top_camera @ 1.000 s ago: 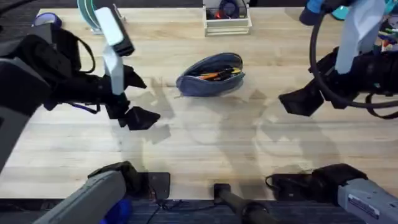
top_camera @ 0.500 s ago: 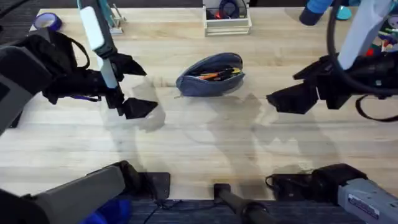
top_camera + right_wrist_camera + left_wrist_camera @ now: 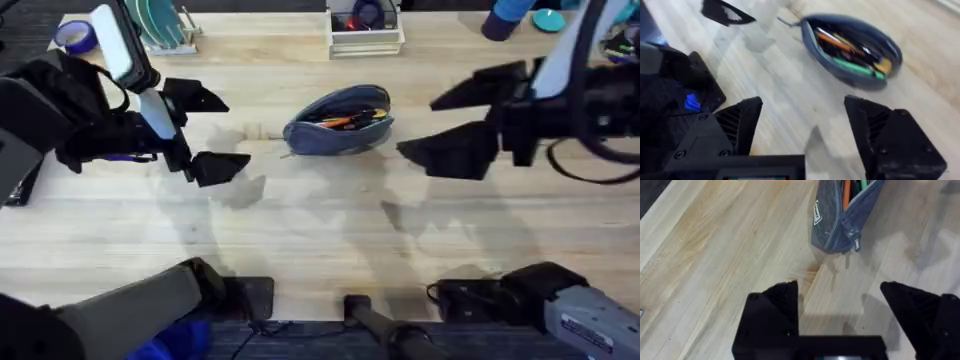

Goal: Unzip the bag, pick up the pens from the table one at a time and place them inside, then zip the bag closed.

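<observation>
Black arms, white links, wedge-fingered black hands.

A roll of blue tape point(image 3: 75, 35), teal plates in a rack point(image 3: 163, 22) and a white tray point(image 3: 366, 40) line the far edge.

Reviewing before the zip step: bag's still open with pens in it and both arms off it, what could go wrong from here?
1. The bag gapes wide and nothing pins it; a pull on the zipper by one pincer alone may drag it across the table.
2. Pens lie close to the zipper line and could snag the slider.
3. The left pincer and right pincer, both open, flank the bag; closing in together risks a clash.
</observation>
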You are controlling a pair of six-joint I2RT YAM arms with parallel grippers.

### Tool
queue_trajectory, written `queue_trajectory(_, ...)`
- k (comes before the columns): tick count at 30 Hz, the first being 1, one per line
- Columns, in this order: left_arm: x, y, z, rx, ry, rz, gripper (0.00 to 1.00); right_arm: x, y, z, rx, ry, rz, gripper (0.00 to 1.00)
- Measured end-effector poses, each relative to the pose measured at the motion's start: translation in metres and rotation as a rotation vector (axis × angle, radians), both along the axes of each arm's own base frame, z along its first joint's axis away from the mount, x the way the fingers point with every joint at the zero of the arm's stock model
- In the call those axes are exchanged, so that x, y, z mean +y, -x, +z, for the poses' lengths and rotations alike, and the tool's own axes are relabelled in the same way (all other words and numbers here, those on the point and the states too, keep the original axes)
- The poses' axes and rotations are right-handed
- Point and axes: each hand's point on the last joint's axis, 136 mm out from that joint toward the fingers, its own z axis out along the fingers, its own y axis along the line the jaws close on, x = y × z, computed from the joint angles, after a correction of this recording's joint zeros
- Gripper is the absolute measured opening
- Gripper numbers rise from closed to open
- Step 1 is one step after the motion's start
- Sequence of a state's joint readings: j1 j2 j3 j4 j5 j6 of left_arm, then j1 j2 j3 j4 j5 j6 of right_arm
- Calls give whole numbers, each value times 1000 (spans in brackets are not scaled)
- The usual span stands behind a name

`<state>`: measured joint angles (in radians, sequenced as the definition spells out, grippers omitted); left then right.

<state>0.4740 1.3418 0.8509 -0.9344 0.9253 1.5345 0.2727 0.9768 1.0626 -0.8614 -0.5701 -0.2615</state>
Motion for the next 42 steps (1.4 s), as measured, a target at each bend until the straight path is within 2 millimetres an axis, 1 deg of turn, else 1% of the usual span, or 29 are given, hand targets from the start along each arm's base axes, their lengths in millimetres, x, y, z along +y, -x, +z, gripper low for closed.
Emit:
queue_trajectory(3, 0, 0, 0, -1, 3, -1, 994, 16, -1, 0, -15, -9, 59, 996)
queue_trajectory(8, -1, 1, 1, 1, 6, -1, 993, 43, -6, -10, 29, -24, 115, 996)
queue_trajectory(12, -1, 0, 1, 1, 7, -1, 993, 63, -15, -14, 81, -66, 101, 997)
queue_trajectory(18, -1, 0, 1, 1, 7, -1, 993, 89, -26, -9, 157, -163, 42, 997)
queue_trajectory(20, -1, 0, 1, 1, 7, -1, 993, 94, -27, -10, 210, -189, 9, 997)
queue_trajectory(25, -1, 1, 1, 1, 6, -1, 993, 102, -25, -21, 363, -221, -45, 997)
queue_trajectory(30, 0, 1, 0, 3, 3, 0, 993, 107, -23, -29, 485, -246, -88, 997)
queue_trajectory(36, 0, 1, 0, 3, 3, 0, 993, 113, -25, -39, 633, -272, -180, 988)
queue_trajectory(42, 0, 1, -1, 6, -4, 0, 993, 134, -23, -41, 714, -308, -204, 990)
